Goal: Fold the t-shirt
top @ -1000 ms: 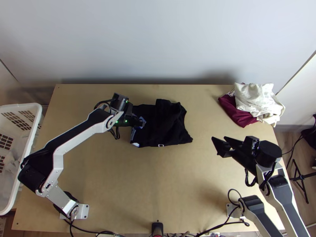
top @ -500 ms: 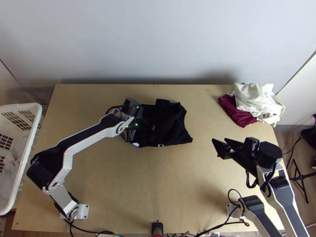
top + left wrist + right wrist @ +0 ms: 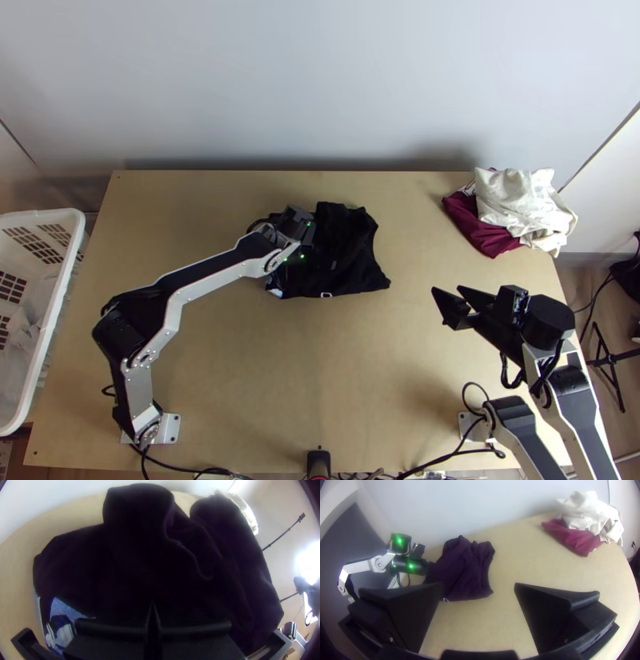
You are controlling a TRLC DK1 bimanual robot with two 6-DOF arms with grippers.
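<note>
One black t-shirt [image 3: 352, 244] lies rumpled toward twelve o'clock on the table [image 3: 320, 376]; the left gripper [image 3: 330, 262], fingers together, is over it, the right gripper [image 3: 450, 296], fingers apart, at its four o'clock.

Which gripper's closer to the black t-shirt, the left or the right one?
The left. The left gripper is over the black t-shirt, while the right gripper is held off beyond the shirt's right side, clear of it.
</note>
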